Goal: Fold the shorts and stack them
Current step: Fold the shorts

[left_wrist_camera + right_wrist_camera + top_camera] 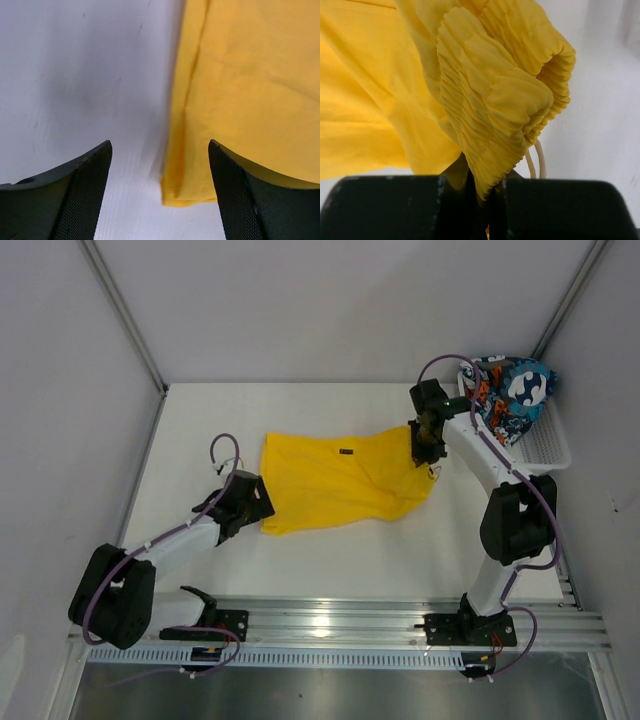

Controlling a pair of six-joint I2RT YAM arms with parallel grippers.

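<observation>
Shorts [330,480] (plain yellow), waistband pinched in right pincer [484,192], left pincer [160,147] agape

Top external: fixed, high, behind arm bases; looks down and forward over whole table [340,560]; far, wide.
Left wrist: low, close; looks out past left gripper [160,145] onto table surface and one corner of yellow shorts [240,90].
Right wrist: very close; gathered end of same shorts fills frame above right gripper [482,200].
Shared: yellow shorts in all three; wrist views see opposite ends.
</observation>
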